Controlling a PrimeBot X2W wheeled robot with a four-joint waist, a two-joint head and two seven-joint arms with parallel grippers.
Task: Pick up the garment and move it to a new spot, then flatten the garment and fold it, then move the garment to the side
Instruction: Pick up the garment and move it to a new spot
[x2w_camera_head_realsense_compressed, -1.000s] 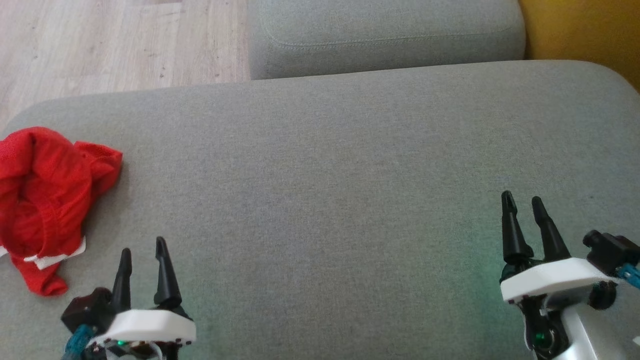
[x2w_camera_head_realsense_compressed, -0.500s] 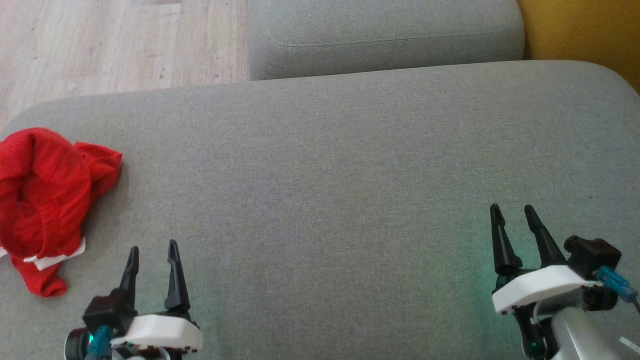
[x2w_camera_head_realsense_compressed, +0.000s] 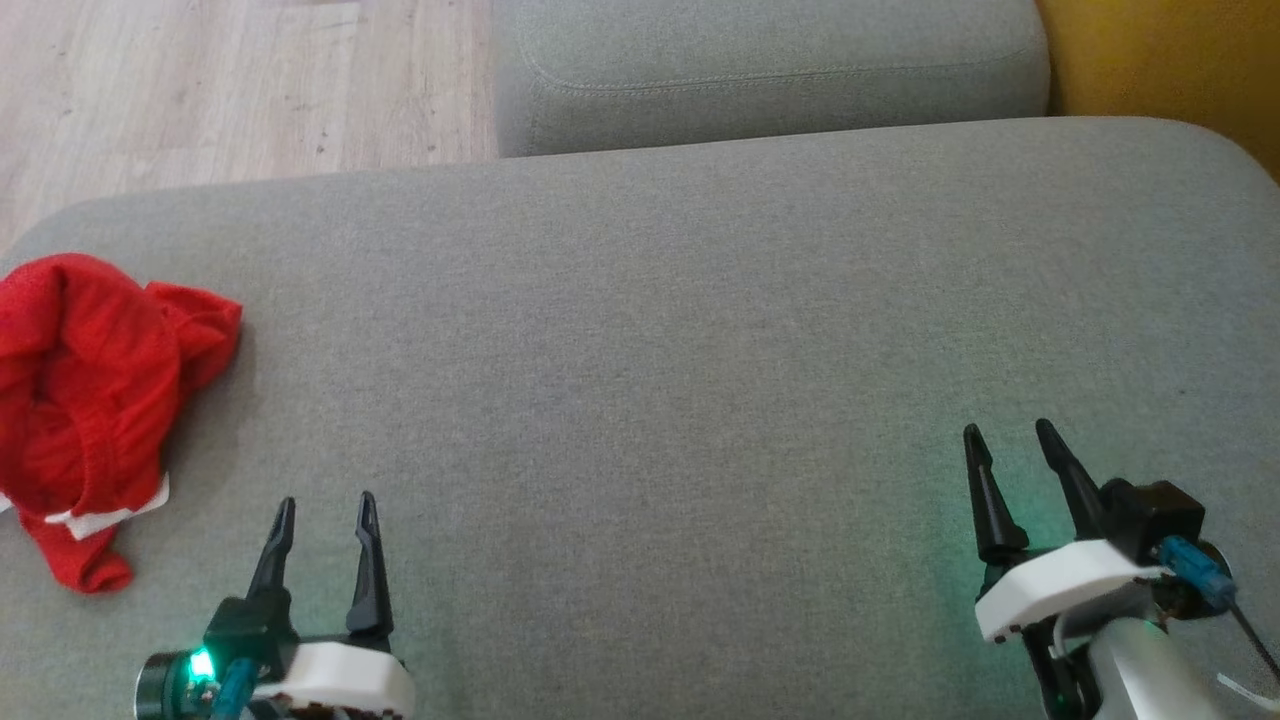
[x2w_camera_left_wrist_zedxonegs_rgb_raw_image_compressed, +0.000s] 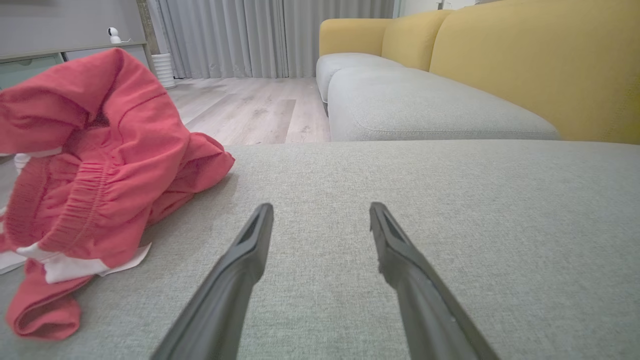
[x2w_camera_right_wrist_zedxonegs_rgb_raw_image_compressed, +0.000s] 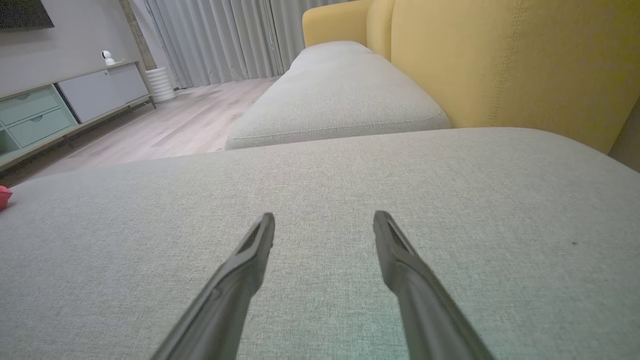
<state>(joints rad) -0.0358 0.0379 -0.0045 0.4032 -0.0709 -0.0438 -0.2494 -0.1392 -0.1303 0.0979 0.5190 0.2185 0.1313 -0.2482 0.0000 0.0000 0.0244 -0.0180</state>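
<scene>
Currently the garment (x2w_camera_head_realsense_compressed: 90, 400) sits bunched at the grey cushion's (x2w_camera_head_realsense_compressed: 640, 330) left edge, so we risk snagging one layer or shoving it off, while our left gripper (x2w_camera_head_realsense_compressed: 327, 498) and right gripper (x2w_camera_head_realsense_compressed: 1007, 428) hover wide and empty over the cushion's front.

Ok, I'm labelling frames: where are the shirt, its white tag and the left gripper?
shirt (x2w_camera_head_realsense_compressed: 90, 380), head view, crumpled red body
tag (x2w_camera_left_wrist_zedxonegs_rgb_raw_image_compressed: 126, 261), left wrist view, white flap
left gripper (x2w_camera_head_realsense_compressed: 327, 498), head view, between fingertips
</scene>
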